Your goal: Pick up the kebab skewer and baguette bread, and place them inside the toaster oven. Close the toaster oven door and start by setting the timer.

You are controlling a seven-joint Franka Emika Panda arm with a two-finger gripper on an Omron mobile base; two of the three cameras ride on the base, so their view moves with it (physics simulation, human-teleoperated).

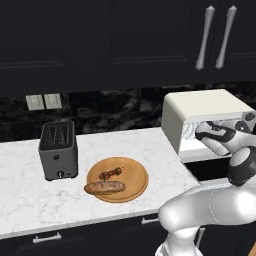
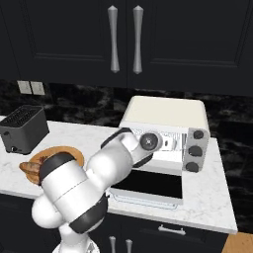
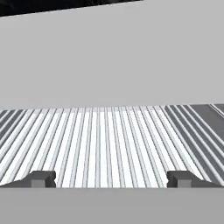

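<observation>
The hand (image 3: 111, 179) was spread wide and held nothing, its two dark fingertips (image 3: 40, 179) standing far apart at the bottom of the hand view. It pointed into the toaster oven (image 2: 168, 114), just above the wire rack (image 3: 105, 140), whose pale bars ran away toward the plain back wall of the cavity. In the right base view the wrist sat at the mouth of the oven, and the toaster oven door (image 2: 148, 185) lay dropped open and flat toward the near edge of the table (image 2: 212, 207), its dark glass facing up. Three dark knobs (image 2: 195, 150) stood in a column on the oven's right side.

Well to the left on the table, a round wooden board (image 1: 117, 179) carried both foods. The baguette bread (image 1: 104, 187) lay along the board's near left part, and the kebab skewer (image 1: 111, 173) lay just beyond it, nearer the middle; whether the two touched could not be told. Farther left stood a dark grey slot toaster (image 1: 58, 150), apart from the board. Dark cabinets with pale bar handles (image 1: 205, 37) hung above.
</observation>
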